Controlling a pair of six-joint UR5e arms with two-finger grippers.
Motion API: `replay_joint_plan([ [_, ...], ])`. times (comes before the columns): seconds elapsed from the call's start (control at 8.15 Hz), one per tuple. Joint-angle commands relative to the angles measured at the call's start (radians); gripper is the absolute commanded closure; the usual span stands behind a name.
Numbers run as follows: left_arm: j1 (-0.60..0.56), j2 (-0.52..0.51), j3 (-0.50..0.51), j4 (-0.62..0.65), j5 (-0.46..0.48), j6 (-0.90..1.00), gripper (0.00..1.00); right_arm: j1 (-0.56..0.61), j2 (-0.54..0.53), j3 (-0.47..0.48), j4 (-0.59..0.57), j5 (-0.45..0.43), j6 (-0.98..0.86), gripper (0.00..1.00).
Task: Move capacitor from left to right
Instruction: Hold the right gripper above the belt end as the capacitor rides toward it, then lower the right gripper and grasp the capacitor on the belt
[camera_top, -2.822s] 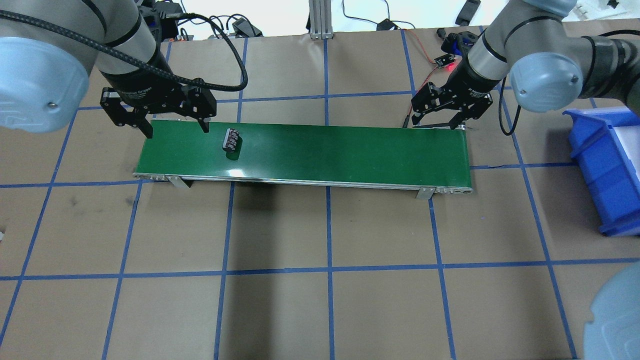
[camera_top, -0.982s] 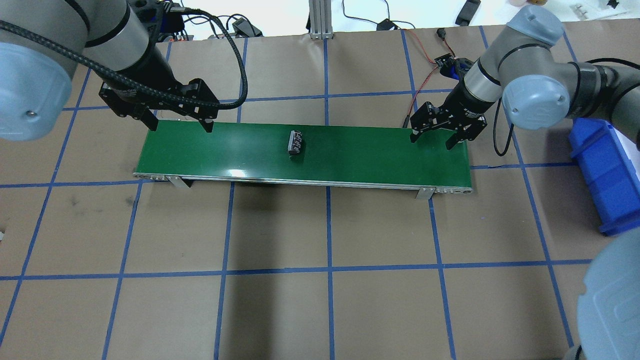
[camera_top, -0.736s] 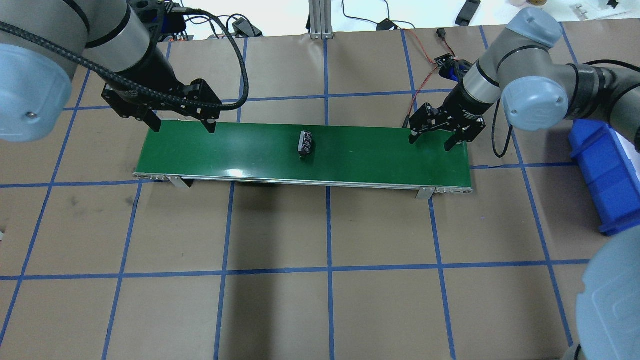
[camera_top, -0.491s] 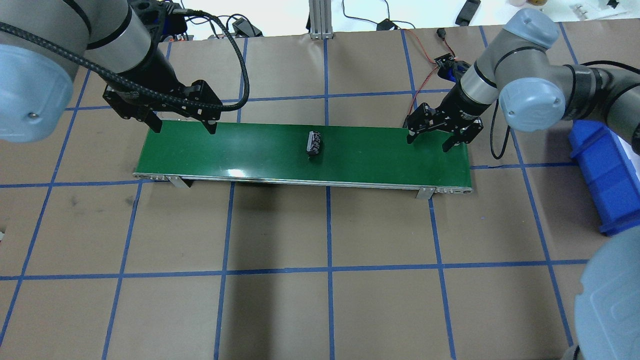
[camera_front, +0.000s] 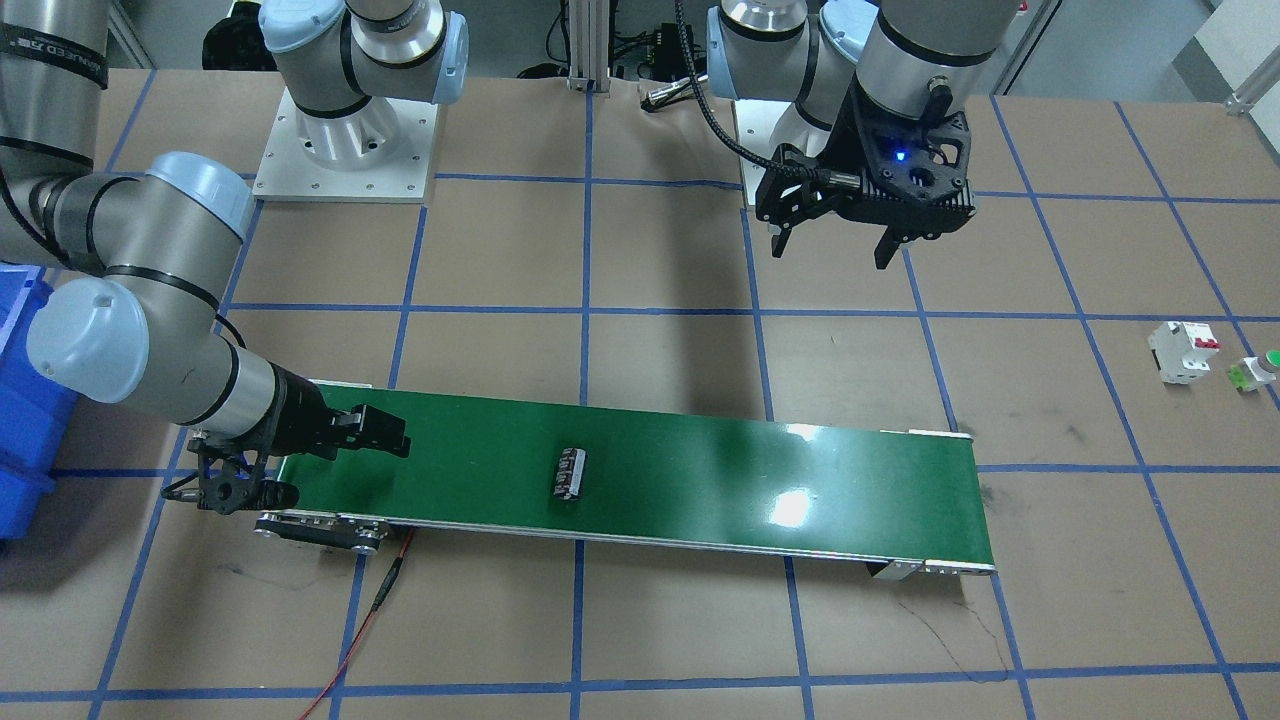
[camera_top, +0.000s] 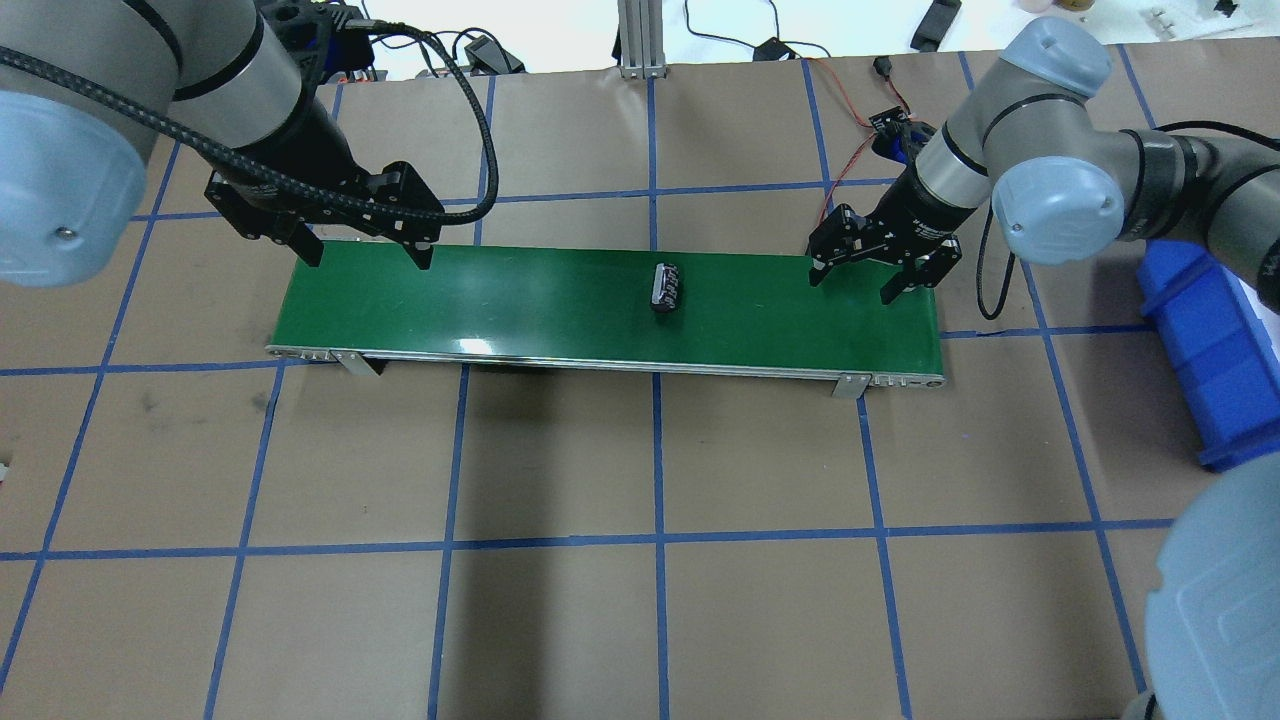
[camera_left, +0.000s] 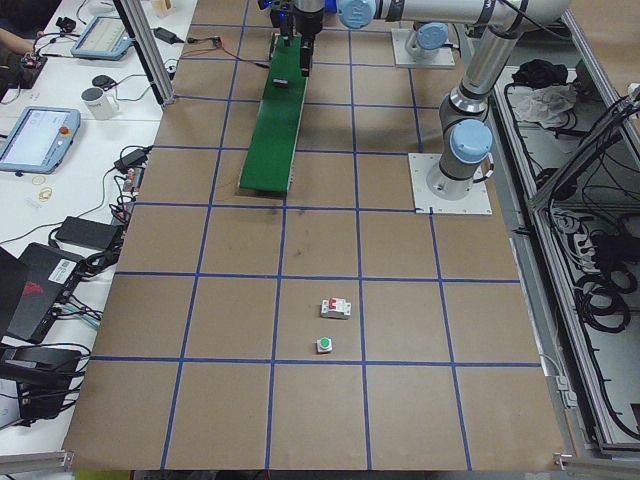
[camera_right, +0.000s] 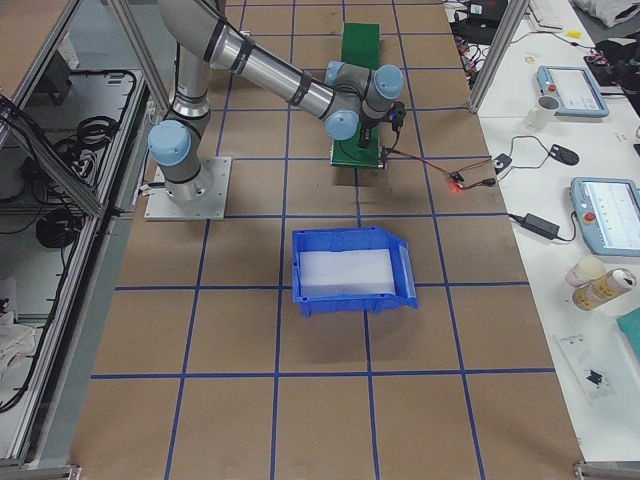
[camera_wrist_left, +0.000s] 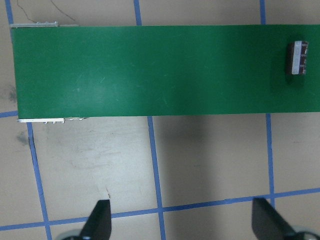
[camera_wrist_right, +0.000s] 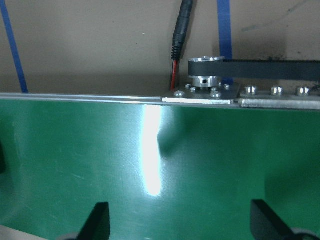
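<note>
The capacitor (camera_top: 665, 288), a small dark piece with pale marks, lies on the green conveyor belt (camera_top: 520, 305) just right of its middle. It also shows in the front view (camera_front: 569, 473) and at the right edge of the left wrist view (camera_wrist_left: 298, 57). My left gripper (camera_top: 368, 255) is open and empty, raised in front of the belt's left half. My right gripper (camera_top: 852, 287) is open and empty, low over the belt's right end, well to the right of the capacitor. The right wrist view shows only bare belt (camera_wrist_right: 160, 165) between the fingers.
A blue bin (camera_top: 1215, 350) stands on the table to the right of the belt. A white breaker with a red lever (camera_front: 1180, 350) and a green-capped push button (camera_front: 1258, 370) lie on the table far out on my left side. Red cable runs behind the belt's right end.
The capacitor has ridden the belt rightward from near the left end to just past the middle. My right gripper has come down over the belt's right end. My left gripper drew back slightly.
</note>
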Motion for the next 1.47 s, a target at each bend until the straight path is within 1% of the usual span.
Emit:
replay_joint_plan([
  [0.0,0.000,0.001,0.000,0.002,-0.001,0.000,0.00,0.015,0.001,0.001,-0.004,0.000,0.004,0.01],
  [0.49,0.000,0.001,0.000,0.002,-0.003,0.000,0.00,0.031,-0.001,0.001,-0.004,0.000,0.030,0.02],
  [0.74,0.000,0.001,0.000,0.002,-0.003,0.000,0.00,0.067,-0.011,0.000,-0.008,-0.002,0.160,0.01],
  [0.98,0.000,0.001,0.000,0.002,-0.003,0.000,0.00,0.109,-0.007,0.000,-0.059,-0.002,0.209,0.01],
  [1.1,0.000,-0.001,0.000,0.002,-0.006,0.000,0.00,0.109,-0.004,0.000,-0.062,-0.002,0.213,0.01],
  [1.23,0.000,0.001,0.000,0.002,-0.006,0.000,0.00,0.109,0.004,0.000,-0.100,-0.012,0.210,0.01],
  [1.35,0.000,0.001,0.000,0.002,-0.006,0.000,0.00,0.109,0.011,0.000,-0.108,-0.021,0.202,0.01],
])
